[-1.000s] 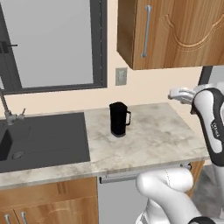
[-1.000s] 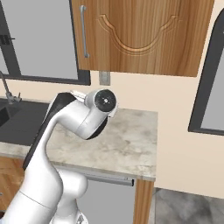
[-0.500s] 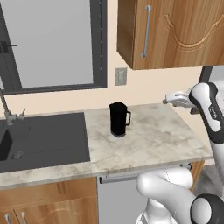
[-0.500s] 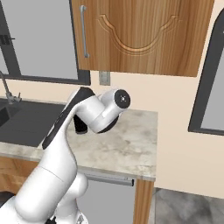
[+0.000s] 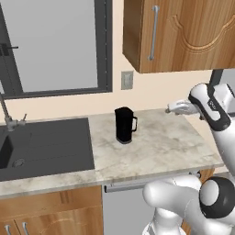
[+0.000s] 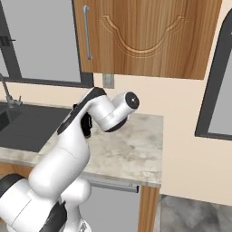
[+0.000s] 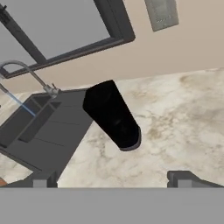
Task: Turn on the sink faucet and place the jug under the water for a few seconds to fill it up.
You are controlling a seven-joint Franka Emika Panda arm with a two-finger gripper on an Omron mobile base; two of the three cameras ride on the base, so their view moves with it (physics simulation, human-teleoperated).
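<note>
The black jug stands upright on the marble counter, right of the sink, with its handle on the right. In the hand view the jug lies ahead of the gripper, well apart from it. The fingertips stand wide apart with nothing between them, so the gripper is open. In the left base view the gripper hovers above the counter, to the right of the jug. The sink faucet arches over the sink, and a thin blue line of water runs below its spout.
A wall outlet sits behind the jug, to the right of a dark-framed window. A wooden wall cabinet hangs above the counter's right half. The counter ends at the right. In the right base view the arm covers the counter's middle.
The hand has moved a little left and down, toward the jug. The jaws stay open. The jug has not moved.
</note>
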